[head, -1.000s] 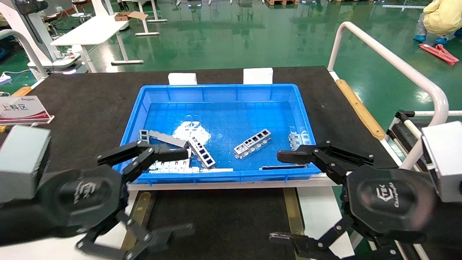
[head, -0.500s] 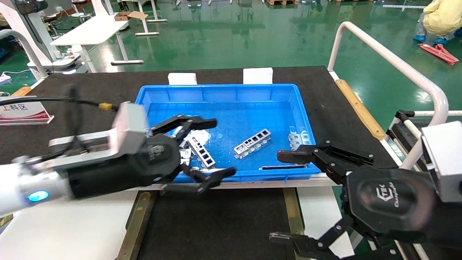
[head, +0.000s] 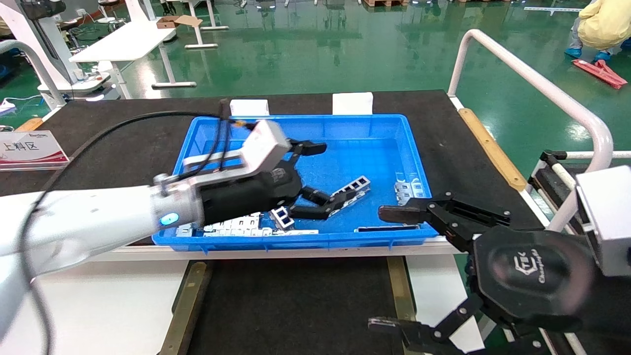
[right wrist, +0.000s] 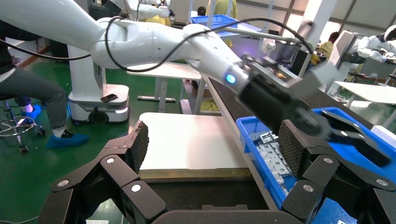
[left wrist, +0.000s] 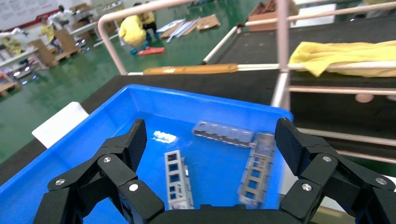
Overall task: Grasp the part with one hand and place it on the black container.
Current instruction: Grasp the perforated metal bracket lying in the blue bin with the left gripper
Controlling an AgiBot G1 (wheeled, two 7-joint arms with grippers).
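The part (head: 356,186), a silver bracket with a row of rectangular windows, lies in the middle of the blue bin (head: 296,119). My left gripper (head: 335,171) stands open high above the bin, still short of the part, its lower finger crossing the bracket's near end in the head view. In the left wrist view the part (left wrist: 176,184) lies between the open fingers of the left gripper (left wrist: 212,137). The black container (head: 296,301), edged by brass strips (head: 185,301), lies in front of the bin with nothing on it. My right gripper (head: 387,268) hangs open and parked at the front right.
More brackets lie in the bin: a pile at its front left (head: 236,226) and two by its right wall (head: 409,190). A white rail (head: 542,88) runs along the table's right side. White panels (head: 123,296) flank the black container. A sign (head: 29,148) stands far left.
My left arm has swung from the front left, over the bin's near rim, to high above the middle of the bin, with its gripper open throughout. The right arm has not moved.
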